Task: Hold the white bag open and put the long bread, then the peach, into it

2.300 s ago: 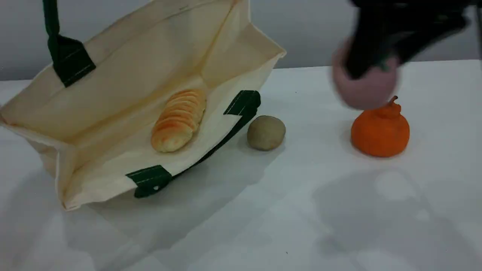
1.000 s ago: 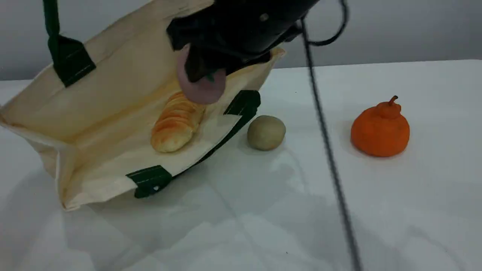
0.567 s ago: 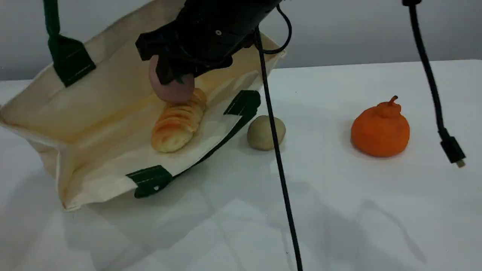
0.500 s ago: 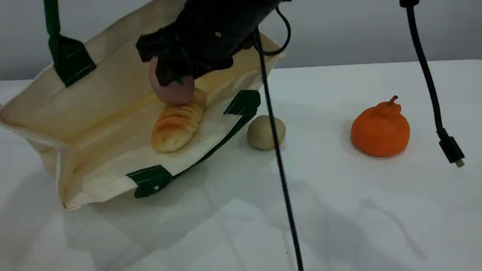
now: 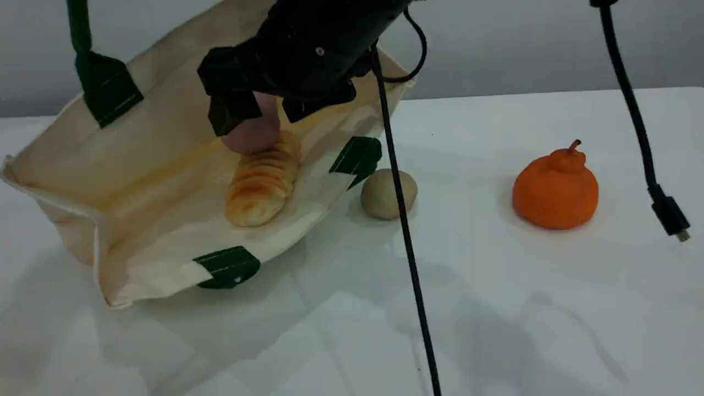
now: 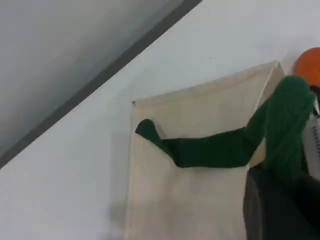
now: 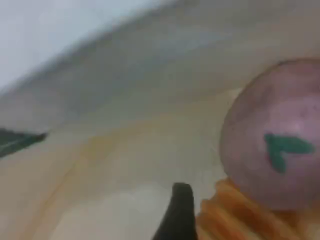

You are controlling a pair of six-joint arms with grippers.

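Observation:
The white bag lies on its side with its mouth open toward me. Its upper green handle rises out of the top of the scene view. In the left wrist view that handle runs into my left gripper, which is shut on it. Inside the bag lies the long bread. The peach rests on the bread's far end, between the spread fingers of my open right gripper. The right wrist view shows the peach on the bread, clear of my fingertip.
A beige ball sits just right of the bag's mouth. An orange fruit stands farther right. A black cable hangs down past the ball, and a second cable with a plug dangles at the far right.
My right gripper carried the peach from the right into the bag, then spread its fingers and left it on the bread. The bag shifted slightly and its lower strap slipped under.

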